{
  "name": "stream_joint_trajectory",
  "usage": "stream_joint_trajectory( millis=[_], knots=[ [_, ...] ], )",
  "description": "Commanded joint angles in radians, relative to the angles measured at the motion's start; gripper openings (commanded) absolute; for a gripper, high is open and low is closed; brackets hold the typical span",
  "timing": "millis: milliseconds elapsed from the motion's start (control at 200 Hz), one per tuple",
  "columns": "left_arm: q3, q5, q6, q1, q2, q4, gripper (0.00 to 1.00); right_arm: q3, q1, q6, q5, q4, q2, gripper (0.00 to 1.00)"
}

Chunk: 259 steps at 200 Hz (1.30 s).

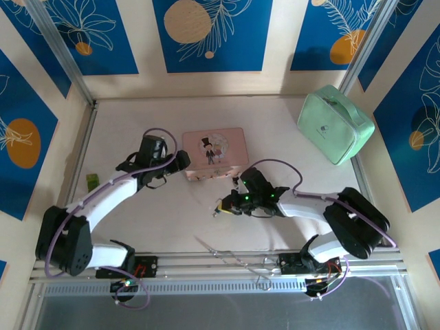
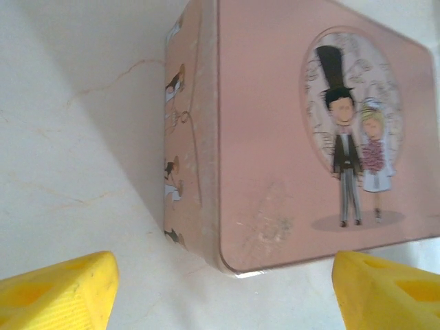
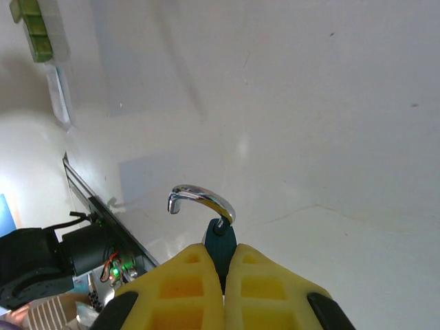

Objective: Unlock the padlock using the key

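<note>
Two arms, split jobs: the right gripper (image 3: pixel 223 267) is pinching the little padlock (image 3: pixel 221 240) low over the table, shackle poking out, probably for access. The left gripper (image 2: pixel 220 292) gapes wide at the pink tin (image 2: pixel 275 137).

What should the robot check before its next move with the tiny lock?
1. Right gripper shut on the padlock: ok.
2. Free end of the shackle out of the blue body: ok, it looks unhooked.
3. Where the key is: cannot tell.
4. Left gripper open, ready to help: ok.
5. Pink tin box out of the right gripper's way: ok, it sits apart, farther back.
</note>
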Motion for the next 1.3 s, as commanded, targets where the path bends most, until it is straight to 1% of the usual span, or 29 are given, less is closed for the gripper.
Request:
stream_joint_trajectory(
  millis=[0,125,265,335,380,435,500,550,635,660,715,745,870,985,1040,1101,1151,1246,1266,1291],
  knots=[
    [0.005,-0.003,0.041,-0.007,-0.062,-0.054,0.81,0.039,-0.005,-0.019,-0.078,0.035,0.042,0.0],
    [-0.026,0.04,0.043,-0.007,-0.111,-0.049,0.79,0.053,-0.023,-0.019,-0.106,0.053,0.084,0.0],
    [-0.061,0.072,0.037,-0.007,-0.131,-0.037,0.76,0.053,-0.052,-0.022,-0.139,0.067,0.149,0.0],
    [-0.078,0.082,0.032,-0.007,-0.136,-0.027,0.74,0.055,-0.068,-0.03,-0.148,0.068,0.182,0.04],
    [-0.088,0.086,0.027,-0.007,-0.138,-0.022,0.74,0.059,-0.08,-0.036,-0.151,0.06,0.2,0.09],
    [-0.095,0.089,0.023,-0.007,-0.142,-0.018,0.74,0.052,-0.092,-0.039,-0.149,0.061,0.207,0.17],
    [-0.098,0.092,0.024,-0.007,-0.148,-0.018,0.74,0.04,-0.103,-0.041,-0.129,0.045,0.19,0.28],
    [-0.095,0.092,0.027,-0.007,-0.153,-0.024,0.74,0.035,-0.108,-0.049,-0.1,0.008,0.164,0.35],
    [-0.083,0.086,0.044,-0.008,-0.159,-0.04,0.74,0.041,-0.109,-0.08,-0.038,-0.089,0.108,0.42],
    [-0.076,0.082,0.049,-0.007,-0.161,-0.047,0.74,0.045,-0.109,-0.089,-0.019,-0.127,0.087,0.52],
    [-0.06,0.076,0.063,-0.007,-0.159,-0.059,0.74,0.062,-0.109,-0.114,0.03,-0.212,0.036,0.65],
    [-0.048,0.071,0.072,-0.007,-0.159,-0.069,0.74,0.072,-0.109,-0.129,0.06,-0.263,0.005,0.68],
    [0.014,0.035,0.114,-0.005,-0.162,-0.117,0.75,0.129,-0.11,-0.187,0.197,-0.474,-0.154,0.71],
    [0.1,-0.055,0.167,-0.002,-0.172,-0.168,0.76,0.211,-0.111,-0.256,0.371,-0.665,-0.321,0.72],
    [0.13,-0.133,0.199,-0.001,-0.177,-0.179,0.78,0.246,-0.115,-0.295,0.472,-0.731,-0.397,0.73],
    [0.146,-0.242,0.253,-0.001,-0.176,-0.167,0.8,0.269,-0.12,-0.367,0.565,-0.754,-0.467,0.73],
    [0.141,-0.35,0.304,-0.001,-0.17,-0.131,0.84,0.284,-0.129,-0.42,0.649,-0.767,-0.504,0.74],
    [0.089,-0.518,0.415,0.001,-0.147,0.012,0.92,0.268,-0.148,-0.521,0.783,-0.701,-0.537,0.83],
    [0.07,-0.56,0.442,0.001,-0.14,0.054,0.94,0.261,-0.153,-0.525,0.815,-0.688,-0.538,0.86],
    [0.043,-0.62,0.463,0.001,-0.131,0.115,0.96,0.24,-0.158,-0.514,0.863,-0.665,-0.539,0.88]
  ],
)
